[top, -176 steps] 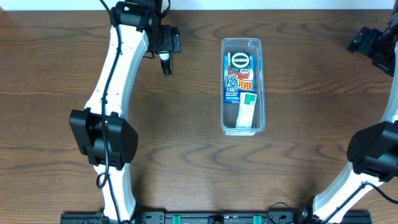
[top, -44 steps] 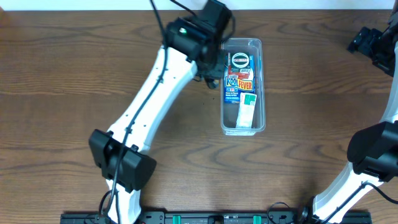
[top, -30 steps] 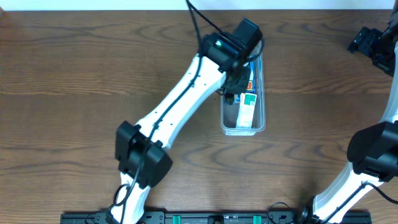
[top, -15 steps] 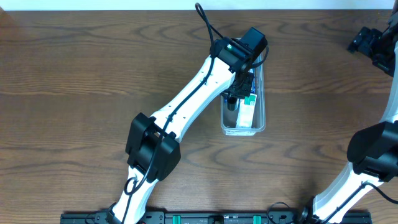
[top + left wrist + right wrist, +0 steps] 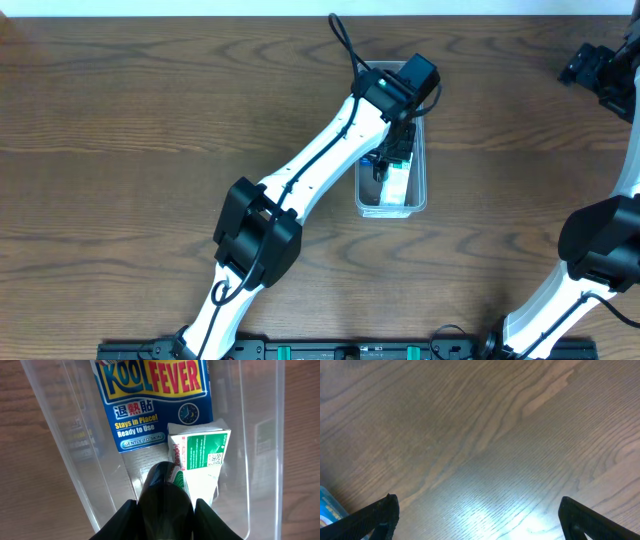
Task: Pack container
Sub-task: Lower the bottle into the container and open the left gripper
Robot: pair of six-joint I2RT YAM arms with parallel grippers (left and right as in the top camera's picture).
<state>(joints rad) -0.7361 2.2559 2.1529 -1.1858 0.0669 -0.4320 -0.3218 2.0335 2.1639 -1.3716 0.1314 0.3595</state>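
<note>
The container (image 5: 422,196) is a long clear bin at the table's middle right; its see-through wall (image 5: 65,435) fills the left wrist view. Inside lie a blue "Kool Fever" box (image 5: 150,405) and a small white-and-green box (image 5: 200,452), also visible from overhead (image 5: 398,188). My left gripper (image 5: 384,165) reaches down into the bin over these boxes. It (image 5: 165,515) is shut on a dark rounded object (image 5: 165,492) whose tip hangs just above the white-and-green box. My right gripper (image 5: 598,72) stays at the far right edge, open (image 5: 477,515) over bare wood.
The left arm (image 5: 300,180) stretches diagonally from the front of the table up to the bin. The right arm's base (image 5: 600,250) stands at the right side. A blue corner (image 5: 326,505) shows at the lower left of the right wrist view.
The left arm swung right from beside the bin to over it, carrying the dark object, and has moved down toward the bin's near half. The right arm has not moved.
</note>
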